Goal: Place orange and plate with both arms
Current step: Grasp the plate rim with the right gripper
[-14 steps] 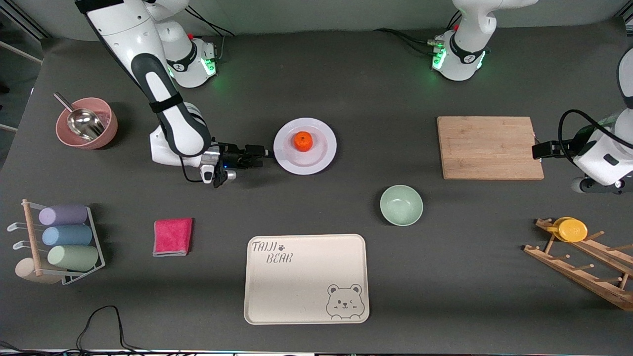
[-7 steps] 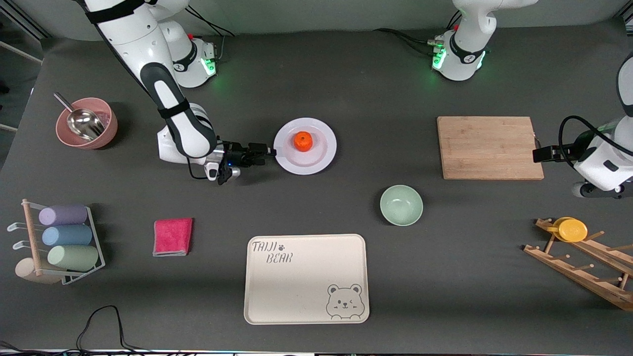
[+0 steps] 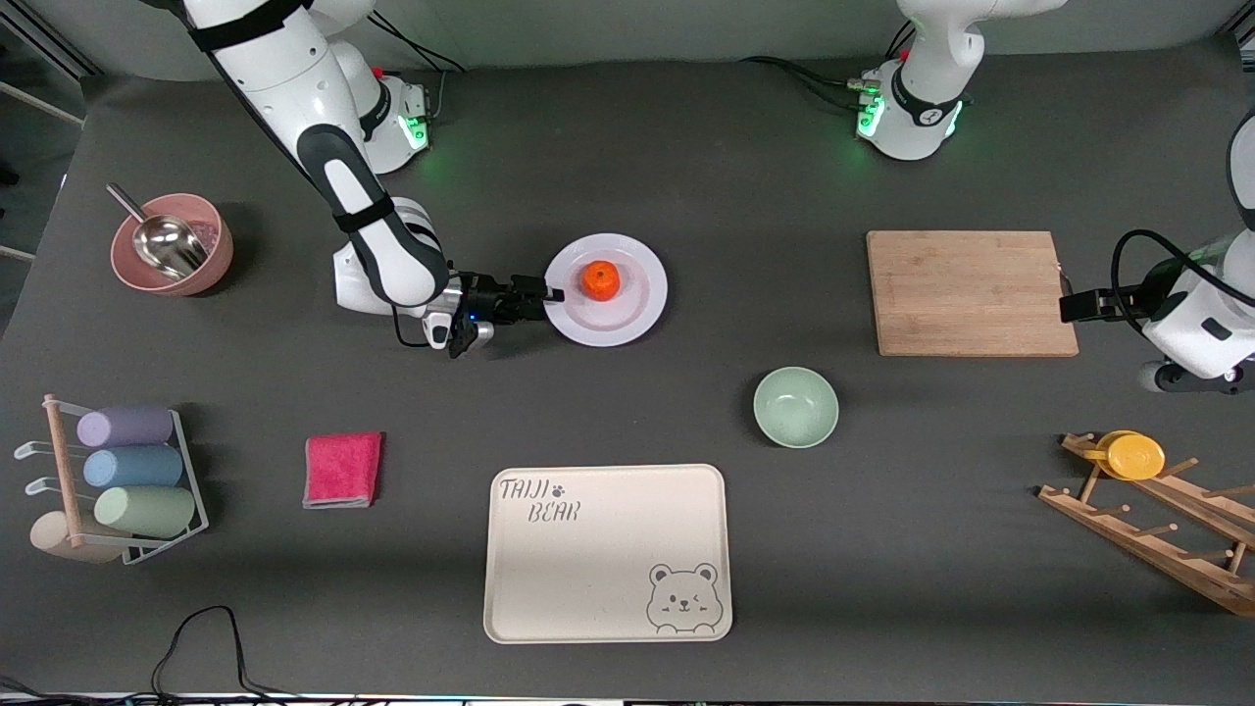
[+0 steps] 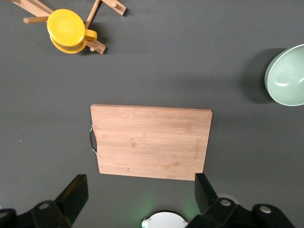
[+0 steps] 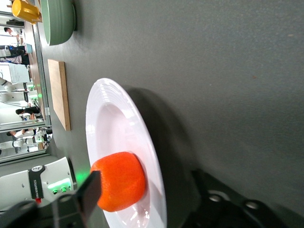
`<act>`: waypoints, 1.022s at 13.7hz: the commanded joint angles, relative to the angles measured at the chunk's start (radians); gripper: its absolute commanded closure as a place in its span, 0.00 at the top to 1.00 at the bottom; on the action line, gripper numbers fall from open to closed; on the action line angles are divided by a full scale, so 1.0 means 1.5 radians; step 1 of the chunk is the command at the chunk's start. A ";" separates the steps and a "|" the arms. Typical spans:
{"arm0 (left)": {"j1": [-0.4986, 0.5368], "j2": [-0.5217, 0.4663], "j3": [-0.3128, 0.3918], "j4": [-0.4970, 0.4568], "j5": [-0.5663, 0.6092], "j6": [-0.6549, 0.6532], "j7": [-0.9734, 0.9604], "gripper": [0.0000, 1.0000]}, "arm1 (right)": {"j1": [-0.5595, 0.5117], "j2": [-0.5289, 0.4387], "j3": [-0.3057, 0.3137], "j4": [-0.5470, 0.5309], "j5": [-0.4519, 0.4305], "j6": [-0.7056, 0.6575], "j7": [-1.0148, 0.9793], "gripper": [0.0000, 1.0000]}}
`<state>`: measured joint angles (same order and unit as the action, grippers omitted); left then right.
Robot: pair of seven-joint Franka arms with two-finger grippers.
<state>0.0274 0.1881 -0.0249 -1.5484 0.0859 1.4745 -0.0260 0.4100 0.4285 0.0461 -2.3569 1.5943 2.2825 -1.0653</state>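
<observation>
Orange (image 3: 601, 279) sitting on plate (image 3: 606, 290), mid-worktop. Right end effector (image 3: 551, 294) straddling plate rim at 9 o'clock, one finger above, one below, not yet clamping. Left end effector (image 4: 141, 197) hovering spread wide over cutting board (image 3: 971, 292), waiting.

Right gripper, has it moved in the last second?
Yes. The right gripper has slid toward the plate; its fingers now straddle the rim, near the orange.

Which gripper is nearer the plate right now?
Right. The right gripper is at the plate rim; the left gripper waits above the cutting board.
</observation>
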 commanded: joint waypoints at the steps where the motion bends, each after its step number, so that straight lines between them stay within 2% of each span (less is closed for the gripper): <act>1: 0.004 -0.002 0.002 0.001 0.002 0.003 0.006 1.00 | 0.004 0.013 0.001 -0.002 0.056 0.010 -0.071 0.57; 3: 0.014 -0.001 0.002 0.001 0.002 0.004 0.010 1.00 | 0.003 0.019 0.002 -0.001 0.058 0.010 -0.079 0.27; 5: 0.015 -0.001 0.002 0.001 0.002 0.002 0.010 1.00 | 0.003 0.019 0.002 -0.001 0.058 0.010 -0.076 0.01; 14: 0.030 -0.001 0.002 -0.001 0.002 -0.002 0.030 1.00 | 0.001 -0.003 0.002 0.002 0.058 0.007 -0.031 0.00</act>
<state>0.0661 0.1886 -0.0180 -1.5484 0.0862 1.4738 -0.0040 0.4083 0.4449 0.0467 -2.3541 1.6549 2.2663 -1.1432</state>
